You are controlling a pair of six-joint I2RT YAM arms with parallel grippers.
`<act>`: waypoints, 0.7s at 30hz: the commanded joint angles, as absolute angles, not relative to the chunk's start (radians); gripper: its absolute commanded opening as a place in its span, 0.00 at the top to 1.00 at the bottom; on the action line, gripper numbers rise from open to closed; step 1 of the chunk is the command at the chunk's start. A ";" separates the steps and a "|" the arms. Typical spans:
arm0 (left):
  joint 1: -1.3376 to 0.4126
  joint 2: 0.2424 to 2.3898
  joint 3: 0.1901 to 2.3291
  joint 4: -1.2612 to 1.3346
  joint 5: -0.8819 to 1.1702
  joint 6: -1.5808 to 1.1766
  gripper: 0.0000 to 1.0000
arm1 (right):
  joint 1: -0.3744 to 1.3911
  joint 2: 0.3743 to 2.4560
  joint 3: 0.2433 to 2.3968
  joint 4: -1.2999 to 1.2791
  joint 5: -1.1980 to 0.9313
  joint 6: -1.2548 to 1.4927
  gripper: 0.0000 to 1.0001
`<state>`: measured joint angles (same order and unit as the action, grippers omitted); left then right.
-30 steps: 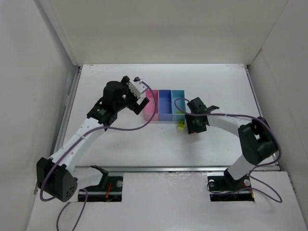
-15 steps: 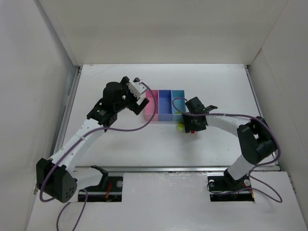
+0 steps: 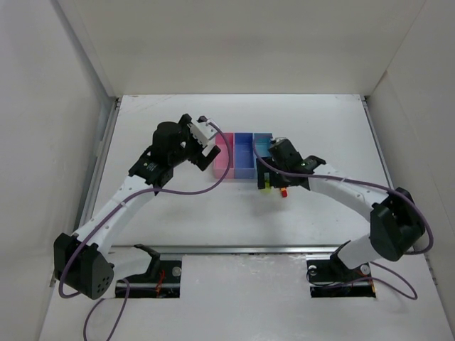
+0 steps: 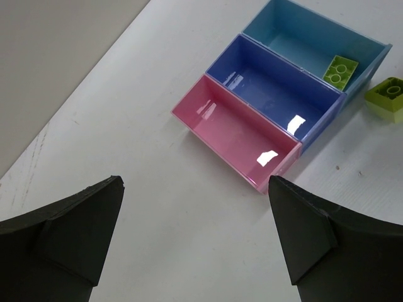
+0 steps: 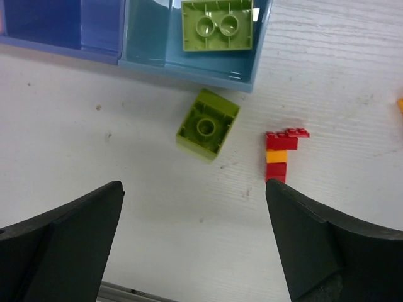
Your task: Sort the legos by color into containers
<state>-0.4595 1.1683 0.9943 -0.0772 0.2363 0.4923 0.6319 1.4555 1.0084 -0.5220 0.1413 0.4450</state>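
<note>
The containers stand joined in a row: pink bin (image 4: 236,132), medium blue bin (image 4: 274,94), light blue bin (image 4: 296,38). One yellow-green lego (image 5: 217,24) lies inside the light blue bin (image 5: 189,68). Another yellow-green lego (image 5: 208,124) sits on the table just in front of that bin. Beside it lies a small red and orange-yellow stack (image 5: 280,154). My right gripper (image 5: 194,214) hovers open above these, holding nothing. My left gripper (image 4: 195,207) is open and empty over bare table, near the pink bin's front corner.
An orange-yellow speck (image 5: 400,104) shows at the right edge of the right wrist view. White walls enclose the table (image 3: 320,128) on three sides. A metal rail (image 3: 249,249) runs along the near edge by the arm bases.
My right gripper has opened wide and its arm has reached left toward the bins. The yellow-green lego now lies free on the table. The left arm has not moved.
</note>
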 commanded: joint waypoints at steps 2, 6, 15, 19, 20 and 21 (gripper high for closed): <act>-0.466 1.138 1.002 -0.043 0.258 0.494 0.00 | 0.653 1.531 1.074 -0.495 0.185 0.528 0.01; -0.466 1.138 1.002 -0.052 0.258 0.503 0.00 | 0.653 1.588 1.103 -0.471 0.204 0.528 0.09; -0.466 1.138 0.992 -0.052 0.267 0.494 0.00 | 0.653 1.631 1.104 -0.431 0.304 0.546 0.23; -0.466 1.138 0.992 -0.052 0.267 0.494 0.00 | 0.653 1.695 1.146 -0.449 0.259 0.522 0.28; -0.466 1.138 0.992 -0.052 0.267 0.494 0.00 | 0.653 1.695 1.146 -0.449 0.259 0.512 0.28; -0.466 1.138 0.992 -0.052 0.267 0.494 0.00 | 0.653 1.695 1.146 -0.439 0.249 0.512 0.28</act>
